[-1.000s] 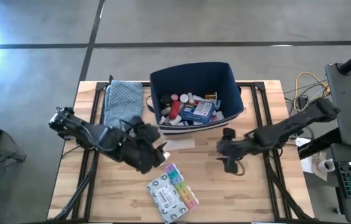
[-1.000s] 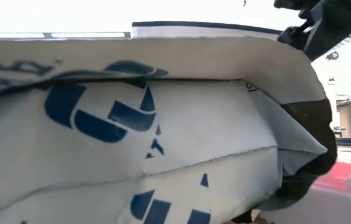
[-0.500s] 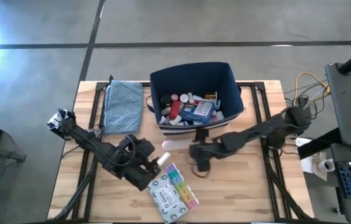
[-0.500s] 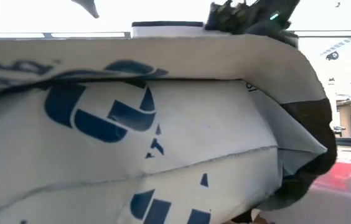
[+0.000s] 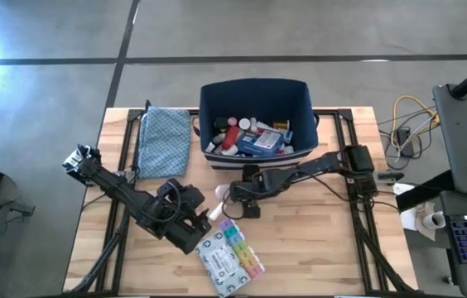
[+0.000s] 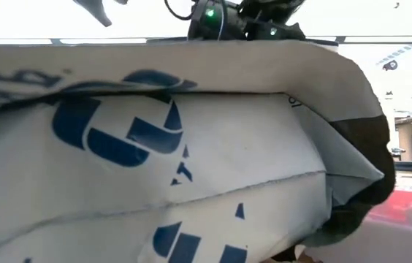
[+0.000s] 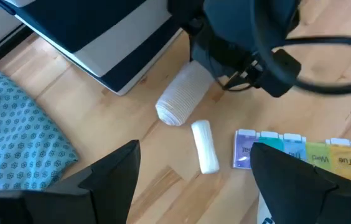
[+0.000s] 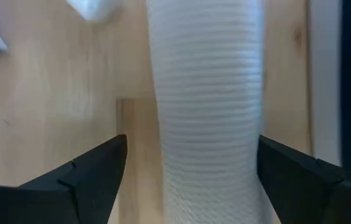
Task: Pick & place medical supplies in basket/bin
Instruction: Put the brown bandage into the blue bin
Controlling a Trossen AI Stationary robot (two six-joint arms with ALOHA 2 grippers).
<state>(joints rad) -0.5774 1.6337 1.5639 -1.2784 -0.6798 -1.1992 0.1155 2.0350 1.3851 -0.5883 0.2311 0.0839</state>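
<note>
The navy bin (image 5: 254,98) stands at the table's far middle with several supplies inside. In front of it lies a white ribbed roll (image 8: 206,93), also seen in the left wrist view (image 7: 180,102). My right gripper (image 8: 192,143) points down over this roll, open, one finger on each side of it. A smaller white roll (image 7: 205,146) lies beside the multicoloured pill organiser (image 5: 239,242) and a grey-white flat packet (image 5: 219,265). My left gripper (image 7: 195,148) hovers open above the small roll, holding nothing.
A blue patterned cloth (image 5: 165,142) lies at the far left of the table. The low view is filled by a white packet with blue print (image 6: 162,168) close to the lens. My right arm (image 5: 316,170) reaches across the table in front of the bin.
My right gripper has swept from the table's right side toward the left and down, ending over the white ribbed roll in front of the bin. My left gripper has sunk and drawn toward the near edge, then kept still.
</note>
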